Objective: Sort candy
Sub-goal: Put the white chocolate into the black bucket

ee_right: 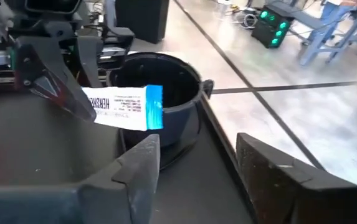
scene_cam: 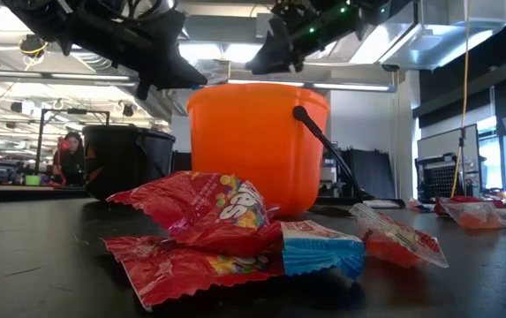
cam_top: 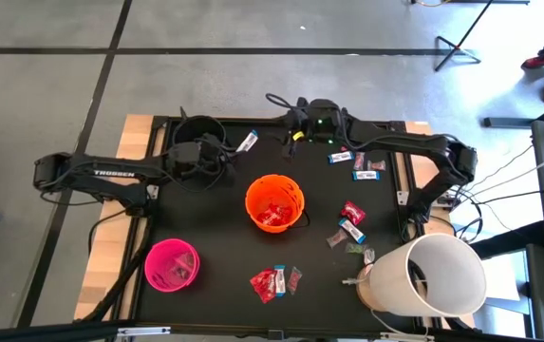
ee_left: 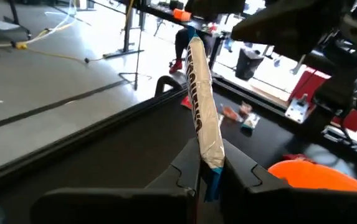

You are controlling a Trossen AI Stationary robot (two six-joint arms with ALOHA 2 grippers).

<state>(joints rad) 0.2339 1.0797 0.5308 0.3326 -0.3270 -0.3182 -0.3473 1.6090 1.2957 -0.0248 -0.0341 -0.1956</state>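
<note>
Black tabletop, workshop floor all round. Left gripper [cam_top: 234, 150] is clamped on one end of a blue-and-white bar [cam_top: 247, 142], held up right by the black bucket [cam_top: 198, 133], prob so it drops in there. Right gripper [cam_top: 295, 125] is just across from it w/ fingers apart, nothing in them. Wrapper says HERSHEY'S afaict, arm says TROSSEN. Red packets [scene_cam: 201, 208] read Skittles. Orange bucket [cam_top: 274, 203] has reds inside, pink bucket [cam_top: 171, 264] sits nearer the front; more candy loose on the table
</note>
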